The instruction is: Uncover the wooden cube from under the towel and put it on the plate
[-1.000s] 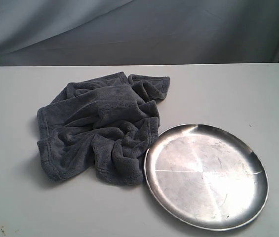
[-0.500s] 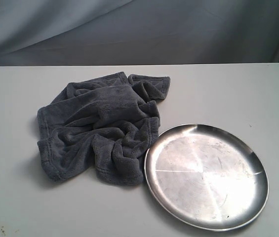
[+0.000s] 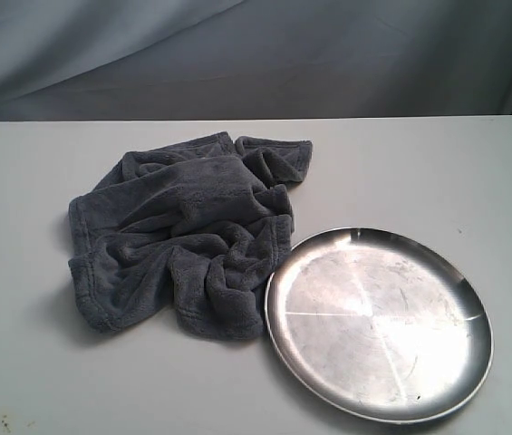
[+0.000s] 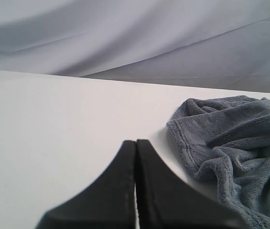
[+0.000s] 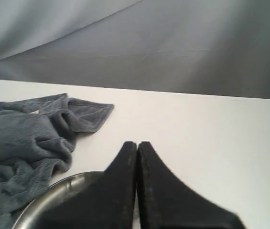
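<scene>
The wooden cube is hidden and shows in none of the views; the only thing that could cover it is the towel (image 3: 183, 236), a dark grey fleecy cloth lying crumpled in a loose heap of folds with its hemmed edges turned up here and there. The towel sits just beside the plate (image 3: 378, 317), its nearest folds pressed up to the plate's rim, though it is hard to say whether they truly touch. The plate is a round, shiny steel dish with a shallow rim and faint scratches, lying flat with nothing on it. Both rest on a pale worktop (image 3: 419, 172), with a grey draped backdrop (image 3: 237, 54) behind it, beyond the plate. The right gripper (image 5: 137, 144) hangs high above the level of the plate's rim, clenched with its dark fingers pressed together on nothing. The left gripper (image 4: 135, 143) is farther from the plate, over bare worktop near the towel's hem, clenched likewise and grasping nothing.
</scene>
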Tool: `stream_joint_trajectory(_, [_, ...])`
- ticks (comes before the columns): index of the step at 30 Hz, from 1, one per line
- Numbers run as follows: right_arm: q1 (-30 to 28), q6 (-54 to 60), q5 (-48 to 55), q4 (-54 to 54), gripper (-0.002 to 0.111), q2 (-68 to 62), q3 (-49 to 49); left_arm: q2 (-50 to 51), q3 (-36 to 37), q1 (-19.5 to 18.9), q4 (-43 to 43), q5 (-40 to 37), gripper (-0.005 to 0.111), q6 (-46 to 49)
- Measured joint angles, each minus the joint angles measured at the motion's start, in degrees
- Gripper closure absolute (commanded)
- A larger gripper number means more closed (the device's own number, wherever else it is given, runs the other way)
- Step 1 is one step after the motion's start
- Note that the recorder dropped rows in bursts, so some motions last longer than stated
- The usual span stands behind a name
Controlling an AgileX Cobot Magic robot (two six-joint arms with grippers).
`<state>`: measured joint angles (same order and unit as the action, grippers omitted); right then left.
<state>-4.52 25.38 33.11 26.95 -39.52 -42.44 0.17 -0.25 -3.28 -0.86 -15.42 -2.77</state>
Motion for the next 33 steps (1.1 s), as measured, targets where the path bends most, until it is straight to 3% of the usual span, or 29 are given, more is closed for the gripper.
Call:
stream_joint_trajectory(8, [0.0,17.38,8.82,16.33,0.108,-13.83,-7.23,0.0,0.0,0.0,0.0,0.0,0.107,0.0])
stream_joint_trajectory(13, [2.98,19.76,14.21,17.07,0.108,-23.62,-14.1,0.0,0.0,0.0,0.0,0.0,0.107,0.0])
stream_joint_trajectory(17, [11.75,14.12,16.19,4.89,0.108,-32.44,-23.47,0.0,0.0,0.0,0.0,0.0,0.107,0.0])
stream_joint_trajectory(21, [22.9,-5.58,22.28,-19.85,0.108,-43.49,-34.19,0.0,0.0,0.0,0.0,0.0,0.107,0.0])
stream_joint_trajectory(23, [26.48,-9.21,27.1,-24.78,0.108,-48.88,-38.33,0.0,0.0,0.0,0.0,0.0,0.107,0.0])
stream_joint_trajectory(27, [32.88,-10.6,35.36,-26.44,0.108,-59.05,-45.08,0.0,0.0,0.0,0.0,0.0,0.107,0.0])
stream_joint_trajectory(33, [44.39,-10.6,36.62,-26.95,0.108,-70.76,-55.84,0.0,0.0,0.0,0.0,0.0,0.107,0.0])
